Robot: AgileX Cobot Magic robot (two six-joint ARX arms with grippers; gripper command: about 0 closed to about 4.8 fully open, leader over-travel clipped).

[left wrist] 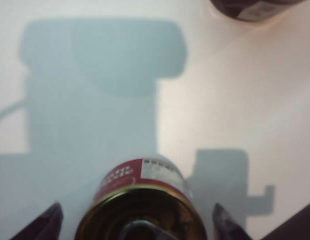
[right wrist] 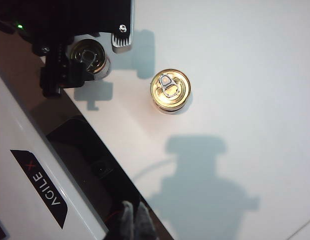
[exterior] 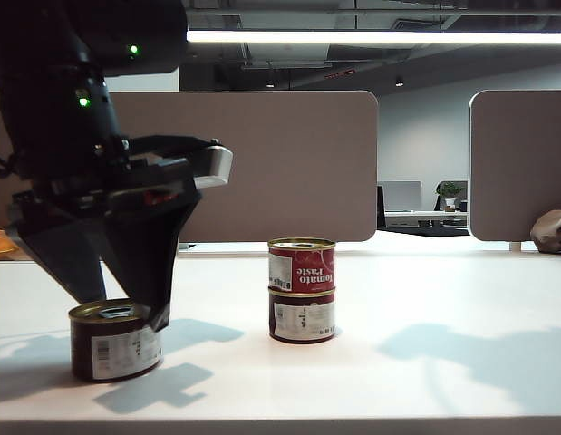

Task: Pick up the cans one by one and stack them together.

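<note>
Left end effector [left wrist: 137, 225] spread wide astride lone maroon can [exterior: 114, 340], near left of tabletop [exterior: 425, 362]; contact indeterminable. Tomato Paste can [exterior: 302, 265] stacked on second maroon can [exterior: 302, 315], centre. Right end effector [right wrist: 134, 220] closed, empty, high above.

Cans [exterior: 114, 340]: metal bodies, glossy gold lids [right wrist: 170, 87], paper-look printed labels. Tabletop [exterior: 425, 362]: smooth, matt white. Left gripper [exterior: 126, 304]: matt black plastic jaws. Right gripper [right wrist: 134, 220]: dark fingers.
</note>
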